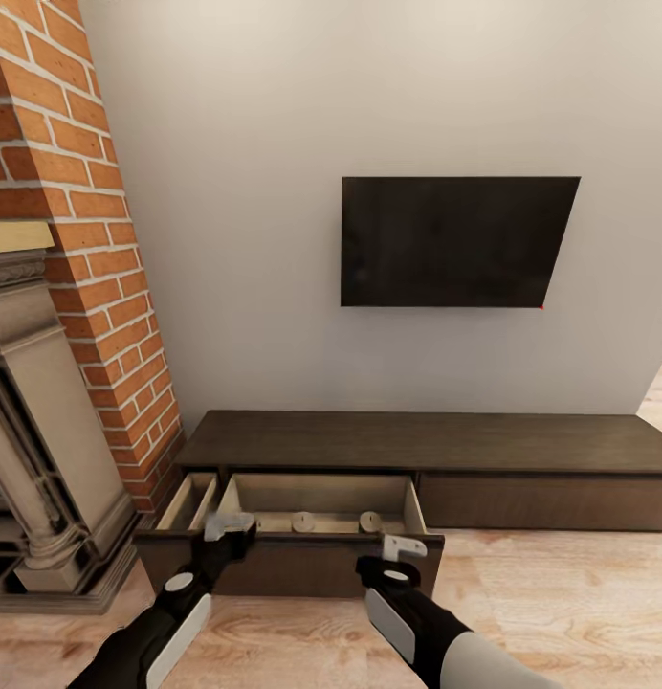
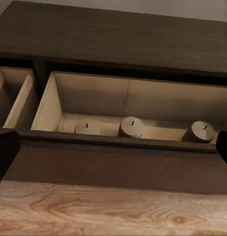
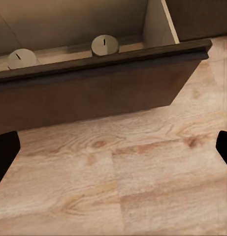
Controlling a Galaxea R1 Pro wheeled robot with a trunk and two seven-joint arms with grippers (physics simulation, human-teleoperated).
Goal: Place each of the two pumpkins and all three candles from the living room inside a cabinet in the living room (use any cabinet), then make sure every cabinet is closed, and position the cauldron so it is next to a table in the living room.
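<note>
Candles [image 2: 131, 127], three, sit in the cabinet's [image 1: 427, 440] pulled-out drawer [image 1: 317, 550]. Left gripper [image 1: 228, 526] and right gripper [image 1: 404, 547] hover at its front, both spread wide, empty. No readable writing anywhere.

Both arms reach forward — left tool [image 1: 230, 525] and right tool [image 1: 404, 548] held low, jaws spread, empty.
</note>
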